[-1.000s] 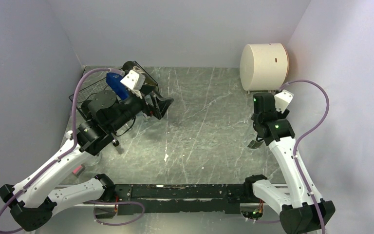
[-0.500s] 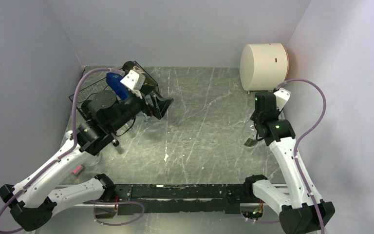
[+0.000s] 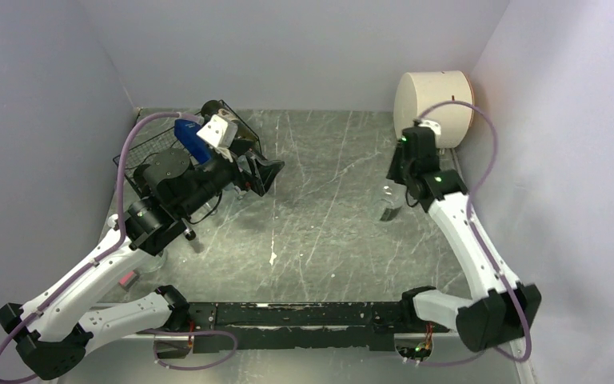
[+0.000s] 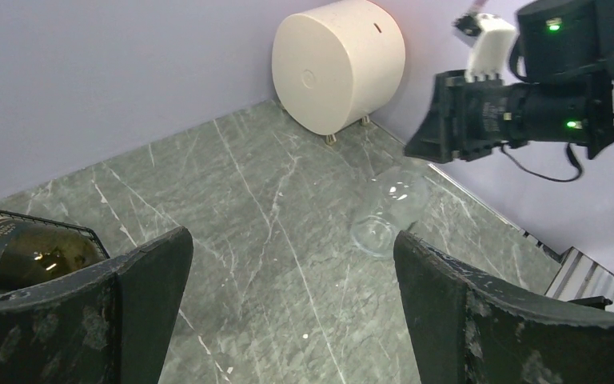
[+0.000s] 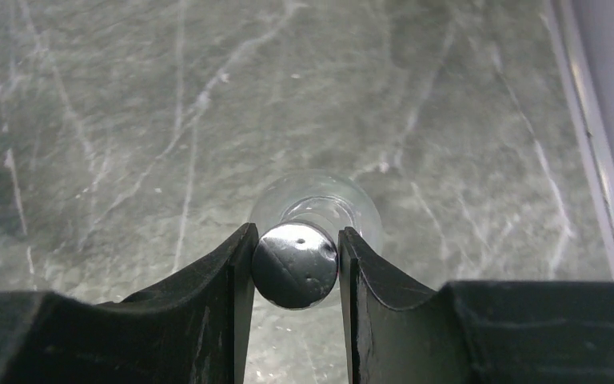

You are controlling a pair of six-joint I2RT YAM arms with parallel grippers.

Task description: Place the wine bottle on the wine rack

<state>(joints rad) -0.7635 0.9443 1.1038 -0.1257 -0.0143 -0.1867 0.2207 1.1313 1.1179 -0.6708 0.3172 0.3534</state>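
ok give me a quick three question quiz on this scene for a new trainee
1. True or false: the left pincer is shut.
2. What does the right pincer clamp? A) a clear bottle B) a spoon C) a cork
3. Fill in: the wine bottle lies in the black wire ___.

Key: 1 false, its jaws stand wide open. 2 A. 3 rack, the wine rack at the far left.

The wine rack (image 3: 136,156) sits far left on the table (image 3: 328,240) with the wine bottle (image 4: 16,250) lying in it, a drum (image 3: 432,108) far right, a clear bottle in front of it.
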